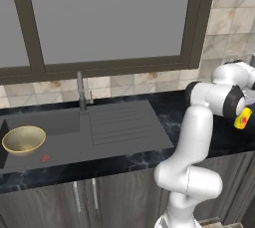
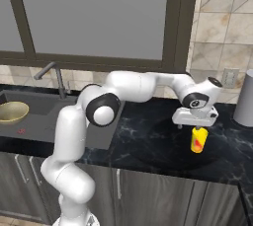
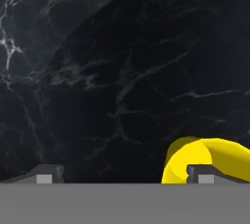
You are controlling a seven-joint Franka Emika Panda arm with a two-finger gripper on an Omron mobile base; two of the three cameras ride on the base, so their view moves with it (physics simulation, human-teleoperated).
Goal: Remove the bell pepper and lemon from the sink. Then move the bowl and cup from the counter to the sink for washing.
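You are hanging the gripper (image 2: 197,124) with its jaws spread wide just above the cup (image 2: 198,139), which is standing on the counter (image 2: 148,146) well to the right of the sink (image 1: 119,127); nothing is being grasped yet. The bowl (image 1: 23,139) is already sitting in the sink basin, so the cup is likely your last pickup

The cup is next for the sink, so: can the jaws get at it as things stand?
Probably yes. The gripper hangs open right above the cup, which stands upright on the counter with nothing beside it. In the hand view its rim sits off toward one jaw, so recentering may help.
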